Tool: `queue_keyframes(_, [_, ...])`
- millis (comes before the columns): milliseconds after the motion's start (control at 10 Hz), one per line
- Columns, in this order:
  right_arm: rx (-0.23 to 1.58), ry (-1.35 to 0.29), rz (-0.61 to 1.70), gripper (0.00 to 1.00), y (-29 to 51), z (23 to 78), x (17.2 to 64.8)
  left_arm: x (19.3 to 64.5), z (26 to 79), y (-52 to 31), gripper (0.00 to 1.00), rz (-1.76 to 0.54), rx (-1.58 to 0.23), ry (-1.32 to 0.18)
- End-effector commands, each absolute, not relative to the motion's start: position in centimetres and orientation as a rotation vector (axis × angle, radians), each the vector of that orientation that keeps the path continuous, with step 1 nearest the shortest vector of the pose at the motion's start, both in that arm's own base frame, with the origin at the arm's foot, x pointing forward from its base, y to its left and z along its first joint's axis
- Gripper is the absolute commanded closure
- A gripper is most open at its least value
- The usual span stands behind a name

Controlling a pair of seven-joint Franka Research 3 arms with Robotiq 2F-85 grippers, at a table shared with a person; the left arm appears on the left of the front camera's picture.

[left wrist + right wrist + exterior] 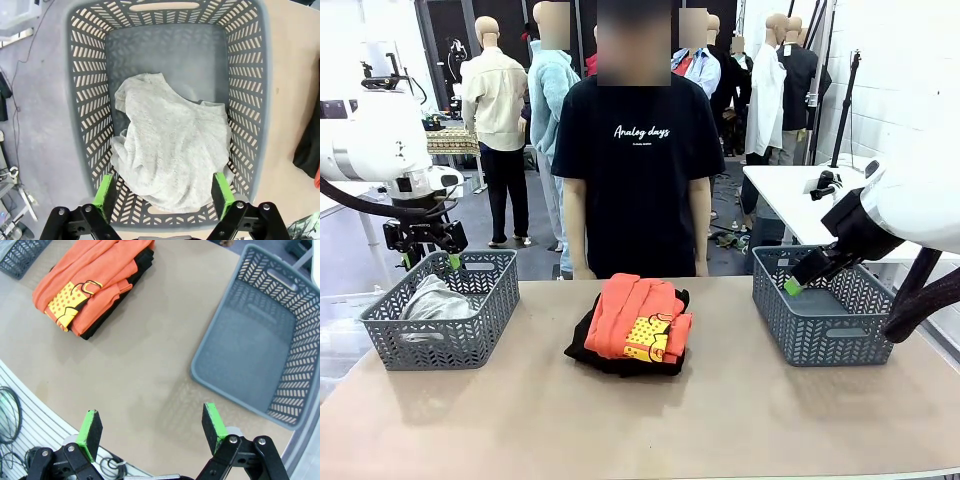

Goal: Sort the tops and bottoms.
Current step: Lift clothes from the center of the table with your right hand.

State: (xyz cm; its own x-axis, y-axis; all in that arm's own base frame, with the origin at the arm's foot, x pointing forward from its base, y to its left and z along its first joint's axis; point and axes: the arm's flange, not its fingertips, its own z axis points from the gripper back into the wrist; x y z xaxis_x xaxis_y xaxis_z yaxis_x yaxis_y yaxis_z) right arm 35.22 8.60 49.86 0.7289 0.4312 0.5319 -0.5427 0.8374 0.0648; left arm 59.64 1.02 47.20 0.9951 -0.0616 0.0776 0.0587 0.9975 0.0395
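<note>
front view: bright, even light from above. soft shadows on the table (640, 420) under the left basket (445, 325), the clothes pile (630, 325) and the right basket (820, 325). left arm (365, 140) and right arm (930, 200) shells look near blown out. no motion blur. wrist views: sharp, with wide-angle bend at the edges; basket walls bow outward.

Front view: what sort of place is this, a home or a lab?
Probably a robotics lab or test workshop, not a home: the robot's white left arm and right arm flank a plain table, with the left basket and right basket set out for sorting the folded clothes.
</note>
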Motion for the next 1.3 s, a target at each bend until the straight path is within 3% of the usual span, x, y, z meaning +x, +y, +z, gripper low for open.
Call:
queue_keyframes(0, [0.245, -0.522, 0.545, 0.0, 8.6, 49.5, 35.0, 59.7, 47.2, 1.2, 0.02, -0.061, 0.044, -0.082])
queue_keyframes(400, [0.245, -0.522, 0.545, 0.0, 8.6, 49.5, 35.0, 59.7, 47.2, 1.0, 0.02, -0.06, 0.037, -0.079])
queue_keyframes(500, [0.245, -0.522, 0.545, 0.0, 8.6, 49.5, 35.0, 58.6, 49.3, -0.9, 0.02, -0.193, -0.011, -0.157])
queue_keyframes(600, [0.245, -0.522, 0.545, 0.0, 8.6, 49.5, 35.0, 56.4, 52.3, -2.4, 0.02, -0.341, -0.063, -0.218])
queue_keyframes(800, [0.245, -0.522, 0.545, 0.0, 8.6, 49.5, 35.0, 51.5, 56.1, -3.0, 0.02, -0.525, -0.127, -0.195])
queue_keyframes(1200, [0.245, -0.522, 0.545, 0.0, 8.6, 49.5, 35.0, 44.1, 55.3, -1.8, 0.02, -0.524, -0.064, -0.415])
